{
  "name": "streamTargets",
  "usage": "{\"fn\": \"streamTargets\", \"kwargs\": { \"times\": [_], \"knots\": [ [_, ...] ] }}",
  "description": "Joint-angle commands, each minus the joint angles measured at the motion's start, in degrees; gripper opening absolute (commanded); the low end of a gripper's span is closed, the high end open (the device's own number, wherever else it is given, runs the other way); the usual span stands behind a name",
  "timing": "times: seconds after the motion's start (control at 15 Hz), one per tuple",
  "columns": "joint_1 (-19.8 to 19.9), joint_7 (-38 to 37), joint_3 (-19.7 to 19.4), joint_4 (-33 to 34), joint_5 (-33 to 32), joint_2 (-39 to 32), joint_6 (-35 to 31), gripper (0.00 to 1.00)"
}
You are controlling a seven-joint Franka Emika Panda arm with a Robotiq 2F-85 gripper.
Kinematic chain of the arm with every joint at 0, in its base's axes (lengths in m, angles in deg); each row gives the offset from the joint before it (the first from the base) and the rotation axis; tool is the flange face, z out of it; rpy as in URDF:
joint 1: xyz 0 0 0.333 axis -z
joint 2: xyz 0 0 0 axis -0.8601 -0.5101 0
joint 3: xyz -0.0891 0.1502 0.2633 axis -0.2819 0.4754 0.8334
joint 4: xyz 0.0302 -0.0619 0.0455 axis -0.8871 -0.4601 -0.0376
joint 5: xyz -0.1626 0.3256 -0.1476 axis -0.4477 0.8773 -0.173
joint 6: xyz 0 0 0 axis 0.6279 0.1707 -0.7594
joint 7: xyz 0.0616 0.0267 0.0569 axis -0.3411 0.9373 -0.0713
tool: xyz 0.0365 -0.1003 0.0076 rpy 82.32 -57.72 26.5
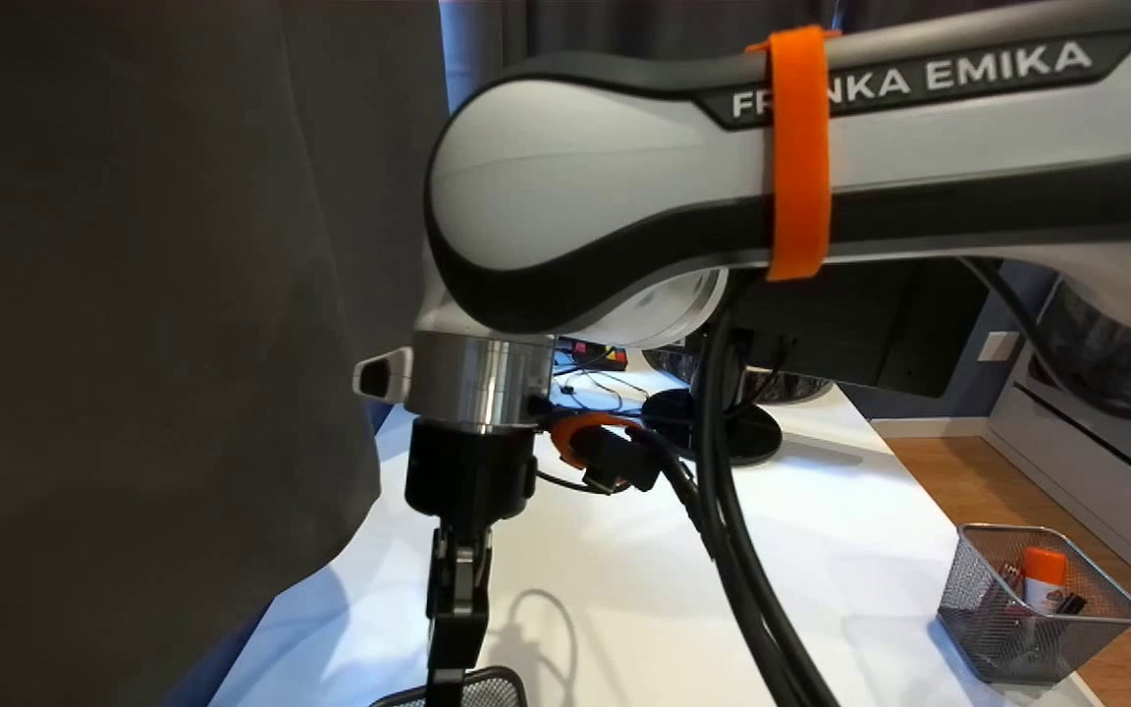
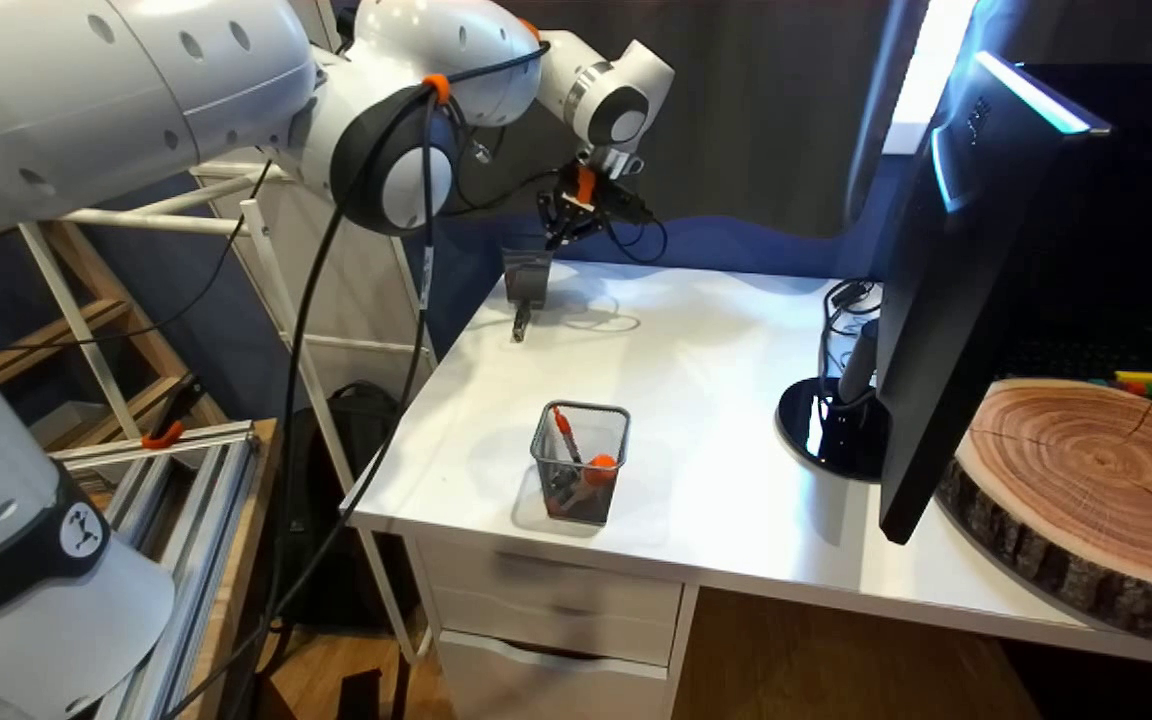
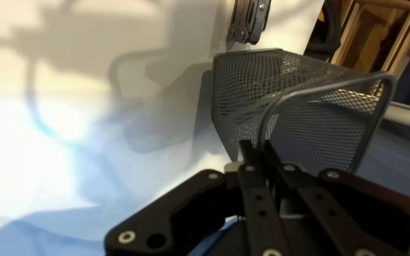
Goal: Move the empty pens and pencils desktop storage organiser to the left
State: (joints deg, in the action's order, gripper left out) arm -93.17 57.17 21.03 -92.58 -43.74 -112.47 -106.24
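Over there the tool (image 3: 258, 146) pinches the mesh organiser (image 3: 308, 124) by its rim, well apart from a stocked basket (image 2: 581, 505).

Wht desk (image 2: 696, 380) carries stocked bin (image 2: 586, 508), monitor (image 2: 956, 270), wood slab (image 2: 1096, 465) & tool (image 3: 248, 22).

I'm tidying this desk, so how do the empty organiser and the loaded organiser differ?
The empty organiser shows nothing inside; the loaded organiser holds several items, one orange-capped. The end effector grips the empty organiser; the loaded organiser stands ungripped on the desk. Both are mesh with rounded corners.
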Motion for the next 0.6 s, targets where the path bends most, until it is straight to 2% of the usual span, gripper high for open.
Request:
{"fn": "streamTargets", "kwargs": {
  "times": [0.0,0.07,0.13,0.2,0.27,0.33,0.53],
  "knots": [
    [-1.46,3.73,-0.66,1.63,-2.24,-0.38,-2.19,0.02],
    [-1.36,6.4,-0.34,1.38,-2.47,-0.34,-2.14,0.02],
    [-0.67,3.47,0.02,0.68,-1.43,-0.3,-1.41,0.02],
    [-0.8,3.84,0.0,1.05,-1.5,-0.52,-1.28,0.07],
    [-0.84,3.79,-0.01,1.32,-1.51,-0.72,-1.15,0.07],
    [-0.79,3.79,-0.01,1.32,-1.51,-0.76,-1.15,0.02],
    [-1.37,4.4,-0.02,2.54,-1.63,-1.4,-5.5,0.02]
  ]
}}
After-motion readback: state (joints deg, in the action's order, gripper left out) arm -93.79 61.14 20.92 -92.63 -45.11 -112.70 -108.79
